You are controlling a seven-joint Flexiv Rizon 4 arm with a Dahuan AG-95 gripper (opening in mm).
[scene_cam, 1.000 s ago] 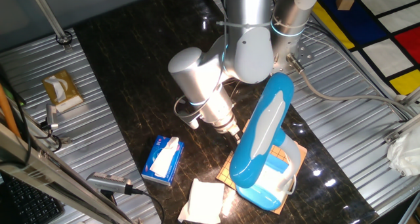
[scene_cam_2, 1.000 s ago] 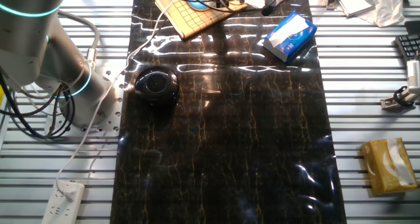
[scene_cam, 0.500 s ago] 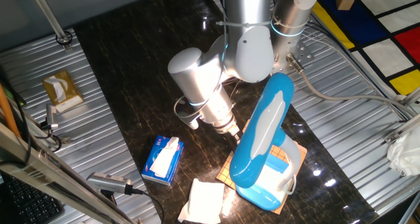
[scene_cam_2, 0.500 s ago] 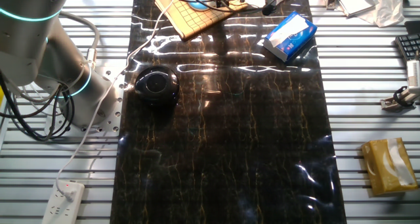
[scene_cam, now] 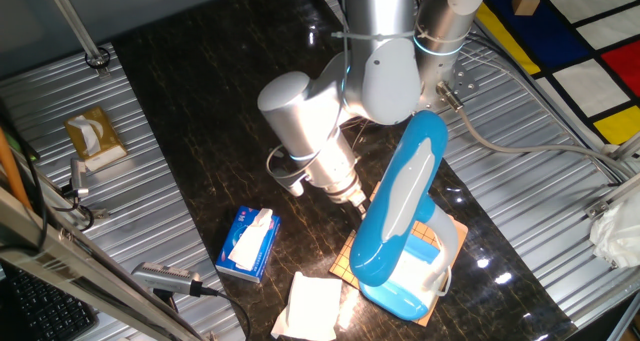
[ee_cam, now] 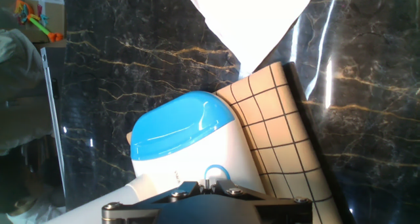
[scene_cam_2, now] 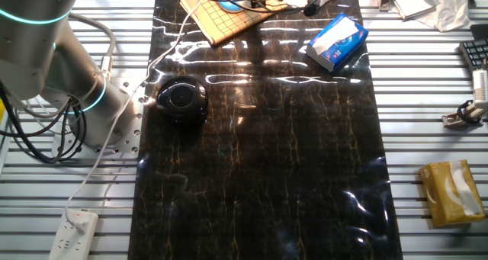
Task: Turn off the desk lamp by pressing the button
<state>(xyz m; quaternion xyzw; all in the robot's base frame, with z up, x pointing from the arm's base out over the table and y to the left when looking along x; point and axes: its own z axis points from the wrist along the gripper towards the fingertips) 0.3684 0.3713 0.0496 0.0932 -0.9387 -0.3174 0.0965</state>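
Observation:
The sky-blue desk lamp point(scene_cam: 402, 216) stands at the front right of the dark table, with its white panel facing up and its white-blue base point(scene_cam: 408, 286) on a grid board point(scene_cam: 445, 233). My gripper point(scene_cam: 357, 202) is low beside the lamp's head, partly hidden behind it. In the hand view the lamp's base point(ee_cam: 180, 132) fills the middle, and a blue-ringed button point(ee_cam: 213, 172) sits right at my gripper point(ee_cam: 211, 180). The fingertips meet there, shut and empty. The other fixed view shows only the gripper's dark tip point(scene_cam_2: 309, 10) at the top edge.
A small blue tissue pack point(scene_cam: 247, 243) and a white tissue point(scene_cam: 312, 303) lie left of the lamp. A yellow tissue box point(scene_cam: 92, 136) sits on the ribbed metal. A black round object point(scene_cam_2: 181, 98) lies near the table's side, and a power strip point(scene_cam_2: 74, 233) beyond it.
The arm has not moved. Nothing else has moved.

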